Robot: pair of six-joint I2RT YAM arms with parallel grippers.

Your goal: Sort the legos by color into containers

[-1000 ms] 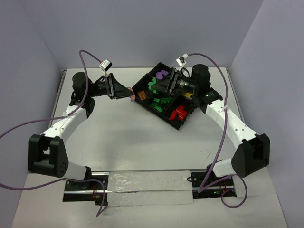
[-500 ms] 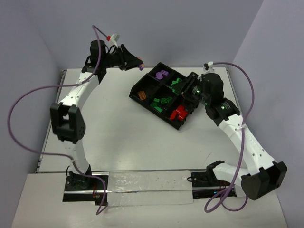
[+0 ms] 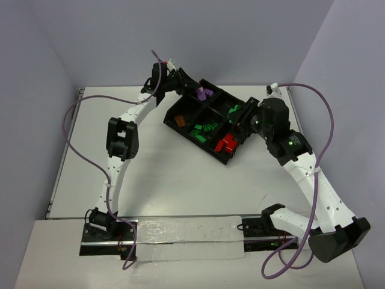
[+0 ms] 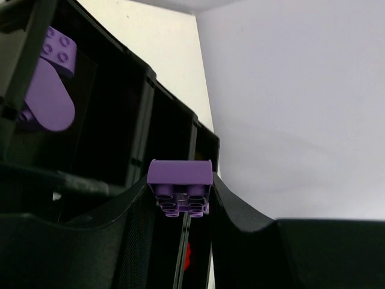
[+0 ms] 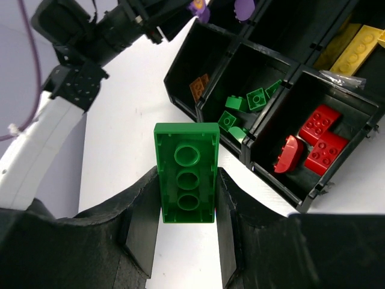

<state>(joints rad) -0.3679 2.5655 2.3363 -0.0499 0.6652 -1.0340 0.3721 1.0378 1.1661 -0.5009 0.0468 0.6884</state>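
Release should wait until each brick is centred over its matching section: the purple brick [image 4: 179, 174] is gripped by the left claw [image 4: 180, 201] near the purple compartment [image 4: 96, 120], the green brick [image 5: 186, 171] by the right claw [image 5: 186, 205].

Worktop [image 3: 162, 180]: white, matte, with pale walls at left, back and right. One black divided tray [image 3: 224, 158] sits directly on it, upper right of centre in the top view, turned diagonal to the edges. Bottom of frame: pale strip [image 3: 186, 238] lying between the two arm bases [image 3: 99, 226].
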